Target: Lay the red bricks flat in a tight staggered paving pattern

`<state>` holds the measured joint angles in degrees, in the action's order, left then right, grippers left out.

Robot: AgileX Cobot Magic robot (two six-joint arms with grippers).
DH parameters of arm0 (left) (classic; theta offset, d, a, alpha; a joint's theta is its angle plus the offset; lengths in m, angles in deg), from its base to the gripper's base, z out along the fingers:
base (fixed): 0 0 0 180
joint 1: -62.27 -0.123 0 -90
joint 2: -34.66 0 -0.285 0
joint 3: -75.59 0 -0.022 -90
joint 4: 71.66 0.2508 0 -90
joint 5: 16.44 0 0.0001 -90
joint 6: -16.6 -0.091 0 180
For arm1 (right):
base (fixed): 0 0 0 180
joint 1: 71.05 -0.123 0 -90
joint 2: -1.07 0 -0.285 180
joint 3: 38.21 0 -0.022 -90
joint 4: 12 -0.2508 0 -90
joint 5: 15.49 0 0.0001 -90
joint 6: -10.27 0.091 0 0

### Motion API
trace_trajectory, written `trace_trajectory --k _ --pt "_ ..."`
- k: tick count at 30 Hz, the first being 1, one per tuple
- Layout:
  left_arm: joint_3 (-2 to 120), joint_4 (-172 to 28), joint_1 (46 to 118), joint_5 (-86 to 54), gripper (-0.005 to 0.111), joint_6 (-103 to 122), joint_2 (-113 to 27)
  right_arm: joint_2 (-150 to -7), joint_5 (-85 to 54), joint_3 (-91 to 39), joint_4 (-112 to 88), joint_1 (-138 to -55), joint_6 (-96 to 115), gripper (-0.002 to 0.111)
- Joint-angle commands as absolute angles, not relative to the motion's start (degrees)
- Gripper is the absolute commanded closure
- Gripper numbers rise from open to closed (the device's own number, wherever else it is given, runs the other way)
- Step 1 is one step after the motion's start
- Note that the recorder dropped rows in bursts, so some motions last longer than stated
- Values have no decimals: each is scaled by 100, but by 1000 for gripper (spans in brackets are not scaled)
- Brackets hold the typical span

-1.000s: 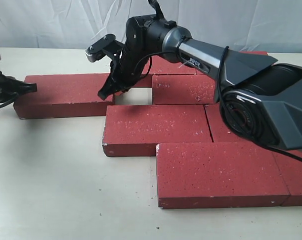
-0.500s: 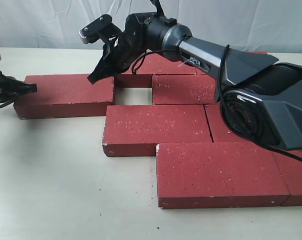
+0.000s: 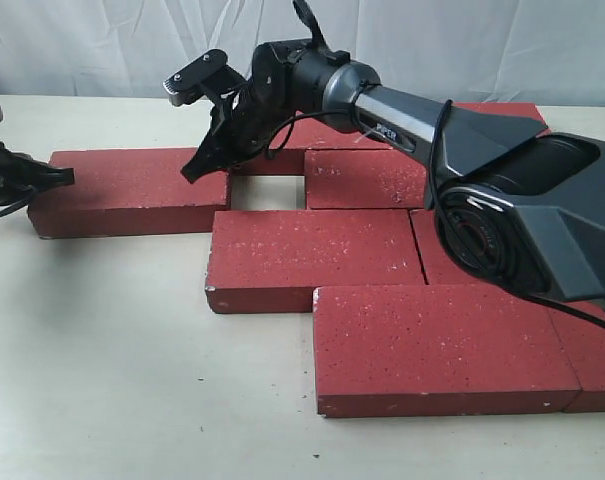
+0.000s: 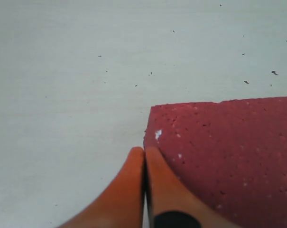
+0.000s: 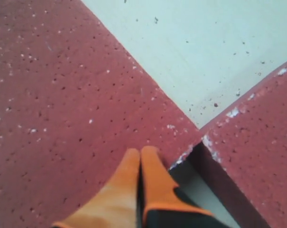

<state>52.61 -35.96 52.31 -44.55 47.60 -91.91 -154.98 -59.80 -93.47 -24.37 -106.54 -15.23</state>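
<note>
Toward the far left corner of the pale surface [image 3: 102,350], the right end effector [image 3: 190,174] has come back down. Half a second ago its tip was lifted clear above the loose dark-red speckled paving brick [image 3: 122,188], and a second ago it sat lower, in the notch beside that brick's end. Now it is at the brick's far corner on the side facing the right edge of the surface. It perhaps rests on the top face, but the exterior view is too oblique to say whether it touches. Its orange fingers [image 5: 157,185] are pressed together with nothing between them.

The loose brick itself has not shifted over this second. It lies flat in line with the second row from the far edge, and a square open gap [image 3: 267,190] still separates it from the next brick of that row. The other red bricks [image 3: 312,250] lie close together in stepped rows toward the right edge.

The left end effector [image 3: 62,177] has stayed at the brick's opposite end, its fingers [image 4: 119,190] likewise pressed together and empty.

The lift and return look like a re-aiming of the pushing tip rather than progress. The pattern is not yet tight, and the brick still has to slide toward the right edge to close the gap.
</note>
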Motion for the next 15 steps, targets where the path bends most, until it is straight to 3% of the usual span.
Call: trace_trajectory --k 1,15 --pt "5266 -3327 5329 -4814 107 4812 -9203 -15395 -6752 -9323 -2415 -10649 -1522 109" --pt "5266 -3392 5074 -4360 107 4812 -8861 -15085 -6307 -9323 -2546 -10649 -1561 109"
